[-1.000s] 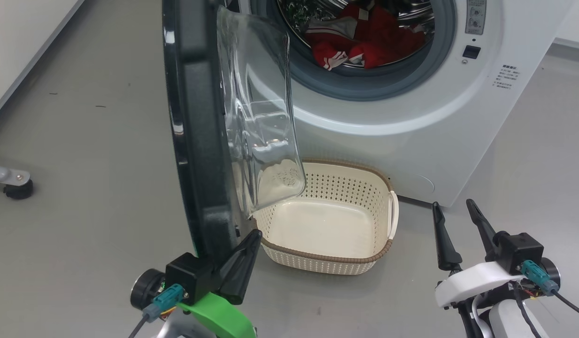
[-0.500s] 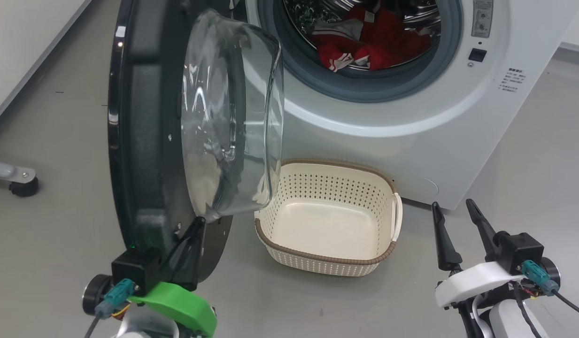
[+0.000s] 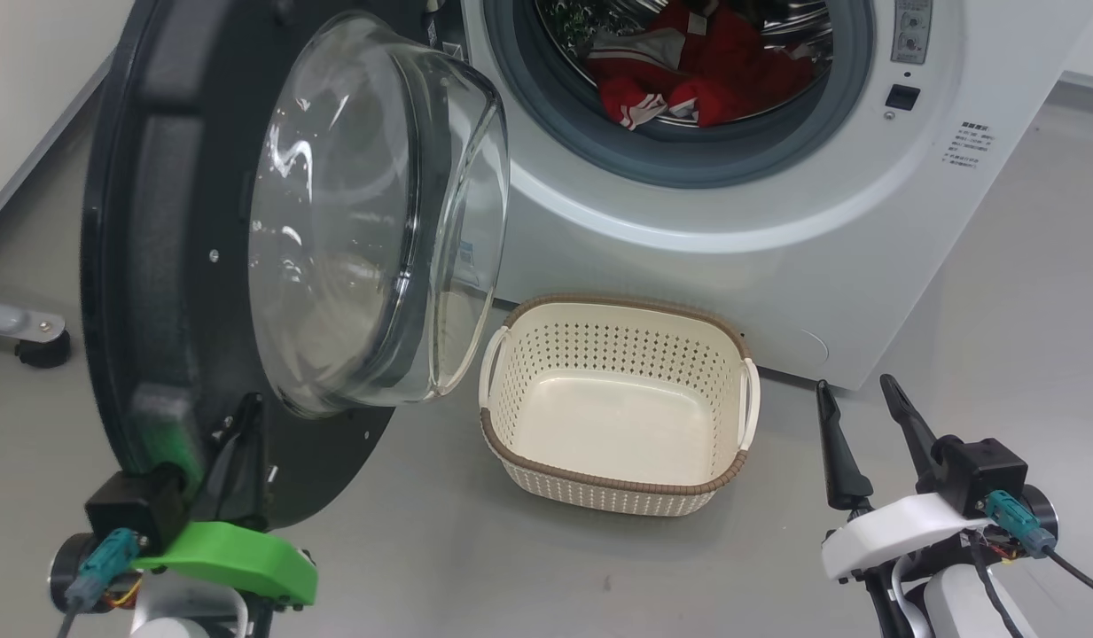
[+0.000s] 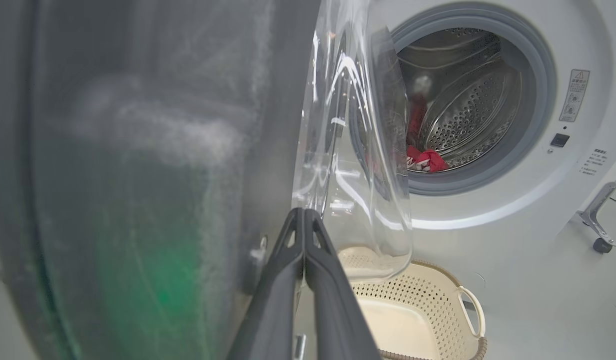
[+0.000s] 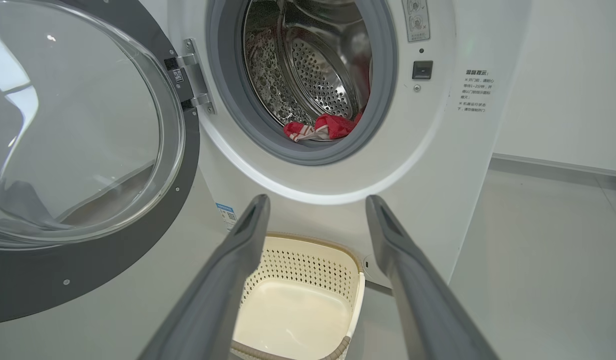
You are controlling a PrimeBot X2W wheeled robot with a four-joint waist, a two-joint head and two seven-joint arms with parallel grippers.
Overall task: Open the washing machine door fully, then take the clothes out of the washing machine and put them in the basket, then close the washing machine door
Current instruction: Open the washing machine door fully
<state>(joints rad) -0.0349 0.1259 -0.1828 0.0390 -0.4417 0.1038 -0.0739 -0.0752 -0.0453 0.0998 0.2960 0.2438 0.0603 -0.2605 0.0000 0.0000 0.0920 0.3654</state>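
Washing machine (image 3: 688, 230), big, white & smooth, w/ one round opening ringed by a grey rubber seal (image 3: 670, 164). Inside you see one perforated steel drum (image 5: 317, 75) holding the clothes (image 3: 688, 80): a crumpled red heap w/ white striped trim, low in the drum; pieces too tangled to count. One washing machine door (image 3: 112, 266), a glossy black ring w/ a bulging clear glass bowl (image 3: 351, 221), stands swung wide on the machine's hinge side. One basket (image 3: 617, 483), cream perforated plastic w/ brown woven-look rim & 2 handles, sits at the machine's foot, below the opening; its smooth bottom is in full sight. Two grippers. L gripper (image 3: 247, 408) is clenched, fingers pressed together w/ nothing between, against the door's inner face near its lower edge. R gripper (image 3: 853, 384) is released, fingers spread, out front of the machine, beside the basket but apart.
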